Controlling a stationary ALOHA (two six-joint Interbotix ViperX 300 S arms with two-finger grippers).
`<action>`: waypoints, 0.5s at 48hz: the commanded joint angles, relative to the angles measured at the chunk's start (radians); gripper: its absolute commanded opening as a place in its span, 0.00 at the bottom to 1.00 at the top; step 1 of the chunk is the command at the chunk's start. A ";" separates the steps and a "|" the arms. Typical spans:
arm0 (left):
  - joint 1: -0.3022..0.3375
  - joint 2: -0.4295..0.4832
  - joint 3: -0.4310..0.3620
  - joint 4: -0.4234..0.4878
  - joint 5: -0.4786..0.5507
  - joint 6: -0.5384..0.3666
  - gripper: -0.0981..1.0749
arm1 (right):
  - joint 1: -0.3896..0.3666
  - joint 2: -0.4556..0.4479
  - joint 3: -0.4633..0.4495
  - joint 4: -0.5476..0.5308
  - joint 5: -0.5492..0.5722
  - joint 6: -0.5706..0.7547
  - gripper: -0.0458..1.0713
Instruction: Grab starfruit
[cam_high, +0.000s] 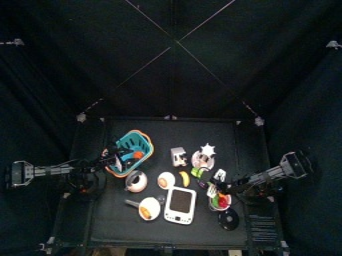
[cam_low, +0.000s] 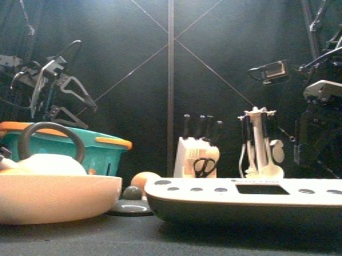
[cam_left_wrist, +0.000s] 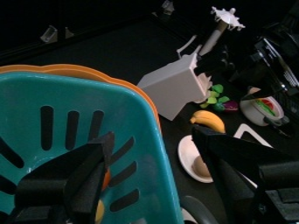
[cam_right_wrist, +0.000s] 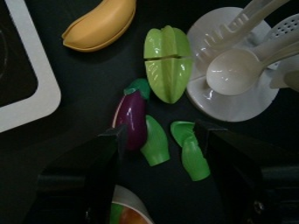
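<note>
Right wrist view shows the right gripper (cam_right_wrist: 158, 179) spread wide and empty, hovering over the toy food. The starfruit (cam_right_wrist: 167, 61) lies on the table between banana (cam_right_wrist: 98, 24) and white stand (cam_right_wrist: 239, 74), beyond the eggplant (cam_right_wrist: 131, 118). Approach step; next, I judge, it needs to reach past the eggplant and straddle the starfruit. The left gripper (cam_left_wrist: 140, 188) sits over the basket (cam_left_wrist: 70, 114), jaws apart.

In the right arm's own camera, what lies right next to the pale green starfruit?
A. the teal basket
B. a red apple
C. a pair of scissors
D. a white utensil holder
D: in the right wrist view the starfruit lies against the white utensil holder.
</note>
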 joint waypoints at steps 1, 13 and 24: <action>-0.006 0.000 -0.032 0.006 -0.008 0.000 0.95 | -0.002 -0.028 -0.026 -0.002 0.003 0.000 0.88; -0.149 0.000 -0.089 0.103 -0.006 0.005 0.95 | 0.002 -0.038 -0.044 -0.012 0.002 -0.002 0.88; -0.239 0.035 -0.160 0.258 -0.008 0.005 0.95 | -0.003 -0.026 -0.048 -0.014 0.003 0.005 0.88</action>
